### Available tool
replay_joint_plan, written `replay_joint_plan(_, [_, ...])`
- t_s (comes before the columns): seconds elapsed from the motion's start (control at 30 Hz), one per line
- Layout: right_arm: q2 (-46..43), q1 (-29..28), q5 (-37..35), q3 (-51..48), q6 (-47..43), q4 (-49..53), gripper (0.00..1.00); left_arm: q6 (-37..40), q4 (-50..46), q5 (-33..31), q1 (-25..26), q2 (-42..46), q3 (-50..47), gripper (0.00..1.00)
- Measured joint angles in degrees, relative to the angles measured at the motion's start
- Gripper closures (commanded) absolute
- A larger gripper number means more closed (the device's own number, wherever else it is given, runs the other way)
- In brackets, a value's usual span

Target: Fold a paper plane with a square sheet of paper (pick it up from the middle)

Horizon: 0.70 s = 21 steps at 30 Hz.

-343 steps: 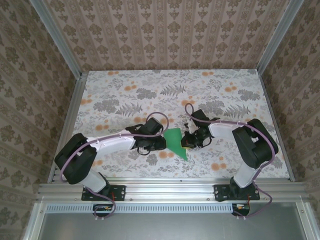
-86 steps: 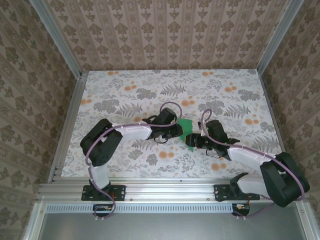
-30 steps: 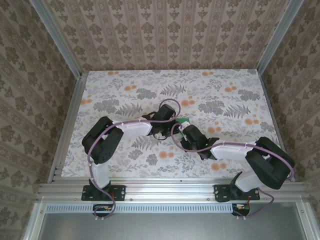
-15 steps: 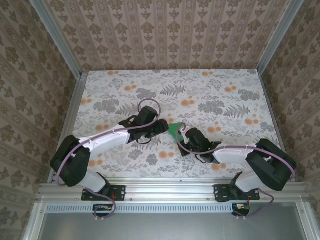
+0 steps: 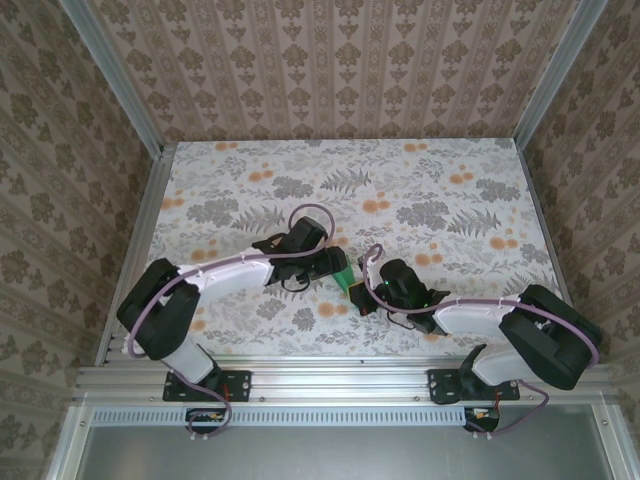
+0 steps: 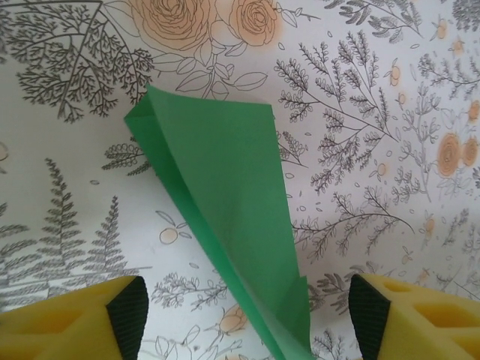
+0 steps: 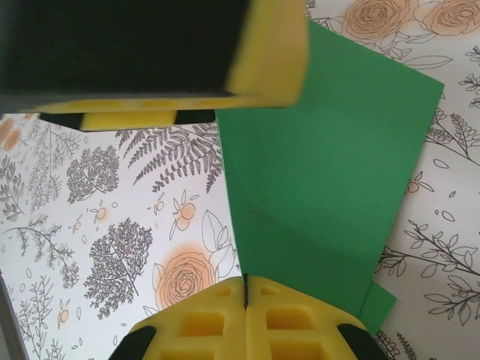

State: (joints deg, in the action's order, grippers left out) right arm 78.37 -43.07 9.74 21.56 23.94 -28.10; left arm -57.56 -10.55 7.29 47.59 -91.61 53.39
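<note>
As my right pincer [image 7: 246,291] nips the folded green sheet [image 7: 322,150] by its edge, over the table [image 5: 430,180] nr front-centre, my left pincer [image 6: 247,313] gapes wide, sheet btwn its jaws.

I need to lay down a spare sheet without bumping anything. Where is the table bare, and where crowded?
Bare: the far half of the table, up to the back wall. Also a near strip along the front rail, between the left arm and right arm. Crowded: the centre, where the left end effector and right end effector flank the green paper.
</note>
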Motion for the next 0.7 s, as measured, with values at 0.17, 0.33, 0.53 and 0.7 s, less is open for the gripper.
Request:
replay_joint_plan(0.17, [0.2,0.0,0.17,0.0,-1.42,0.0,1.0,-1.57,-0.26,0.92,-0.28,-1.97,1.79,0.26])
replay_joint_plan(0.33, [0.37,0.0,0.15,0.0,-3.28,0.22,1.0,-2.86,-2.16,2.29,-1.01,-4.13,3.87,0.36])
replay_joint_plan(0.53, [0.37,-0.24,0.13,0.02,-5.29,0.94,0.99,-4.04,-4.22,3.43,-1.29,-5.79,5.35,0.56])
replay_joint_plan(0.7, [0.39,-0.72,-0.07,0.09,-6.82,2.19,0.95,-4.44,-6.21,4.31,-1.57,-7.02,6.58,0.86])
